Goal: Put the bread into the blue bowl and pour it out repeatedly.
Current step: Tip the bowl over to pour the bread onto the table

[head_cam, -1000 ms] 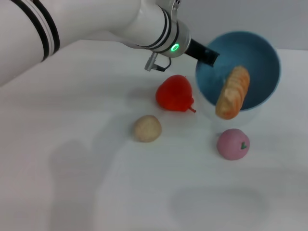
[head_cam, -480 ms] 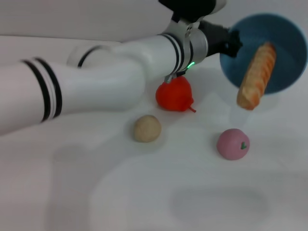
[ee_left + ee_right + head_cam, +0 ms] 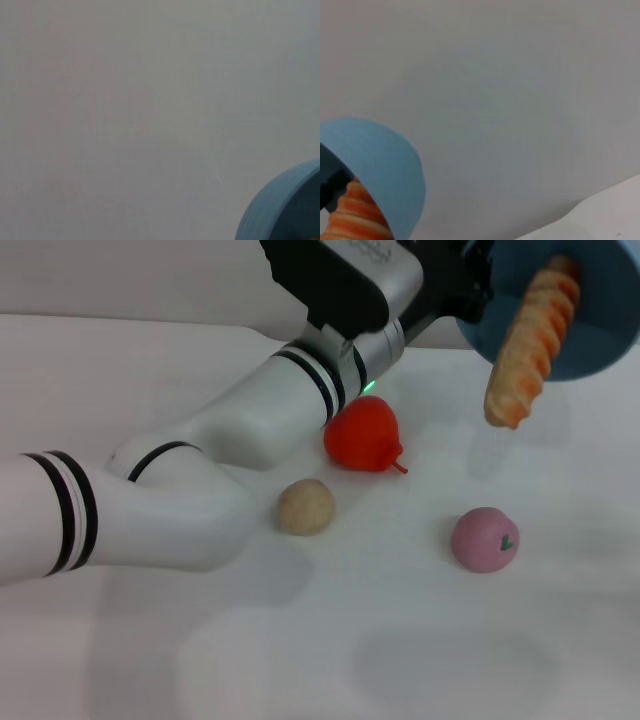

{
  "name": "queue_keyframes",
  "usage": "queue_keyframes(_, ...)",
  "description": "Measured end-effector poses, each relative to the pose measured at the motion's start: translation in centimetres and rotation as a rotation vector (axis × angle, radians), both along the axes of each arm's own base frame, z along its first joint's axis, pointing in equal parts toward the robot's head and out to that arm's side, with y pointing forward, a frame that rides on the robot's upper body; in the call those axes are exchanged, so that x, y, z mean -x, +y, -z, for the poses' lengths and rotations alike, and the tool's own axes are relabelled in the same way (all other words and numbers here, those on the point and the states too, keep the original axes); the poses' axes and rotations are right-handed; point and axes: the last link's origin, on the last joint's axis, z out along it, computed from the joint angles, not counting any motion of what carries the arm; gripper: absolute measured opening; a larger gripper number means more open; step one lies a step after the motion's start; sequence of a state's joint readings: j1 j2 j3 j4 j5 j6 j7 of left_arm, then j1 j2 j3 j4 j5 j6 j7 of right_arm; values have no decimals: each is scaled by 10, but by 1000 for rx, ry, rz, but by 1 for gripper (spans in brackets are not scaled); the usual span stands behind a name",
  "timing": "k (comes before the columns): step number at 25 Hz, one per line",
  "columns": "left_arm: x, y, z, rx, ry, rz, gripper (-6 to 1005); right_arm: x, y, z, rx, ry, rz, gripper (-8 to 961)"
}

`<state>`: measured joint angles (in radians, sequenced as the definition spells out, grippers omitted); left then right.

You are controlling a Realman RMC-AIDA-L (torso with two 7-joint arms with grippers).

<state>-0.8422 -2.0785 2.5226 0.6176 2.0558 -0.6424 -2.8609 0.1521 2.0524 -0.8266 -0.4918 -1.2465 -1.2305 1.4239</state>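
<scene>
left arm stretched forward and raised high, left gripper [image 3: 478, 285] at the top

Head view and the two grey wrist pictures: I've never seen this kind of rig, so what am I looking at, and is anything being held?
The head view looks down from the robot's head at a white table. The big white arm is its left arm; the left gripper holds the blue bowl tipped up in the air, and the bread hangs halfway out of it. On the table lie a red strawberry toy, a beige ball and a pink ball. The other two pictures come from cameras on the wrists: they show mostly grey wall, with an edge of the bowl in each. The right gripper is not in view.
</scene>
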Motion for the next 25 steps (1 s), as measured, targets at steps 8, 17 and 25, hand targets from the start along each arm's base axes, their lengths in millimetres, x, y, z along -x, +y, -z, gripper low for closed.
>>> queue_keyframes(8,-2,-9,3,-113,194,190,3,3,3,5,19,-4,-9,186)
queue_keyframes(17,0,2,-3,-181,274,207,4,5,2,11,51,-12,-20,189)
queue_keyframes(25,14,24,-8,-65,173,-104,4,13,11,15,88,-100,-81,191)
